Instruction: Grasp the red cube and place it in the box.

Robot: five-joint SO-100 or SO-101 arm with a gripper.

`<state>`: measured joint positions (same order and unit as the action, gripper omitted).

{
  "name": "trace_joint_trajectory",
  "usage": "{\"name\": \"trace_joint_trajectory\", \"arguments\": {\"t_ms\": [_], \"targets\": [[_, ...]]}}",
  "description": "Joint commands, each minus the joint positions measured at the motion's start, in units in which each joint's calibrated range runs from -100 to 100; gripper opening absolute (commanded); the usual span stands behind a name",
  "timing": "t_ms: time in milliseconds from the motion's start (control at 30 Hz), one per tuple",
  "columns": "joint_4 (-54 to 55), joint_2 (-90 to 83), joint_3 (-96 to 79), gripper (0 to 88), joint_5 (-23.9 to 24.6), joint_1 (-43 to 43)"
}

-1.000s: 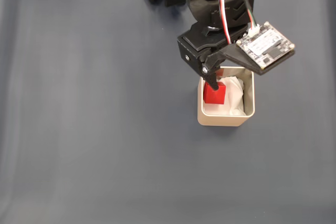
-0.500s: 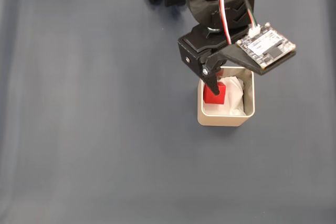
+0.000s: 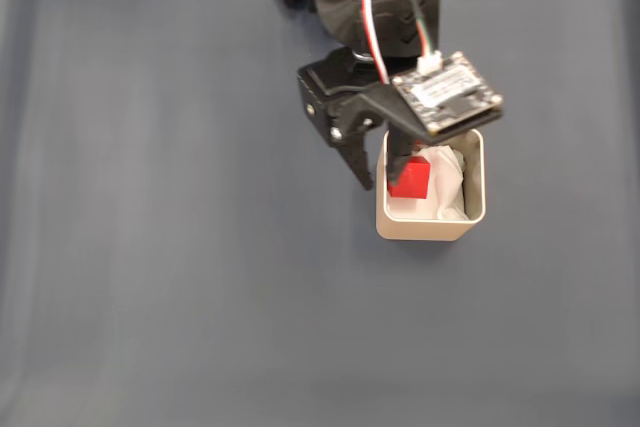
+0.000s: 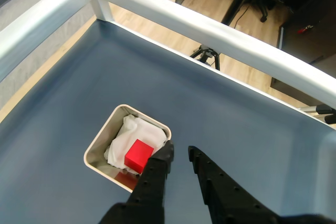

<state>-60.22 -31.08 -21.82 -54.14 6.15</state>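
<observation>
One dark blue bench [image 3: 150,247] carries everything. One black arm reaches in from twelve o'clock in the fixed view, its tool [image 4: 178,151] hanging over the box's rim, at the box's nine o'clock side there and at its four o'clock corner in the wrist view. The fingers stand slightly apart and hold nothing. One beige box [image 3: 480,209] sits a little right of centre at about three o'clock. One cube [image 4: 138,156] lies inside it on the white paper [image 4: 131,132]. The placing looks done; only pulling the arm clear seems left.
</observation>
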Motion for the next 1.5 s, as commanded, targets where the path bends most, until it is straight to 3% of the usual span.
{"name": "trace_joint_trajectory", "arguments": {"t_ms": [0,600,900,1467], "targets": [[1.49,-3.76,-1.05,0.2,0.68,-2.19],[3.78,-28.38,-28.8,0.2,1.42,-12.02],[2.96,-42.47,-42.86,0.2,1.42,-14.44],[6.56,-53.87,-63.76,0.2,1.27,-14.44]]}}
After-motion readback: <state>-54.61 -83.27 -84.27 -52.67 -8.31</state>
